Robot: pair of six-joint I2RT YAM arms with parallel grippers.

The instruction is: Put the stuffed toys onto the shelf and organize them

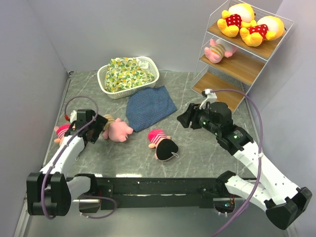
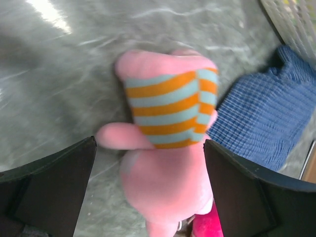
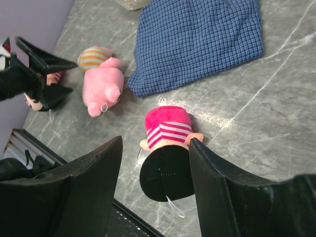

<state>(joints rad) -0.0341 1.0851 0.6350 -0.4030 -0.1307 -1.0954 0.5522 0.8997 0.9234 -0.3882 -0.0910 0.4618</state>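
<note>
Two yellow bears [image 1: 247, 22] lie on the top board of the white wire shelf [image 1: 224, 85], and one striped piglet [image 1: 219, 50] lies on the middle board. A second piglet [image 1: 118, 129] lies on the table. My left gripper [image 1: 100, 126] is open, its jaws still short of that piglet [image 2: 168, 148]. A pink-hatted doll [image 1: 163, 144] lies mid-table. My right gripper [image 1: 183, 120] is open and empty, held above and apart from this doll [image 3: 168, 148]. Another doll [image 1: 61, 132] lies by the left arm.
A blue folded cloth [image 1: 149, 106] lies behind the piglet and the doll. A white basket [image 1: 148, 64] holding a floral cloth bundle [image 1: 126, 74] stands at the back. Grey walls close in the left, back and right sides.
</note>
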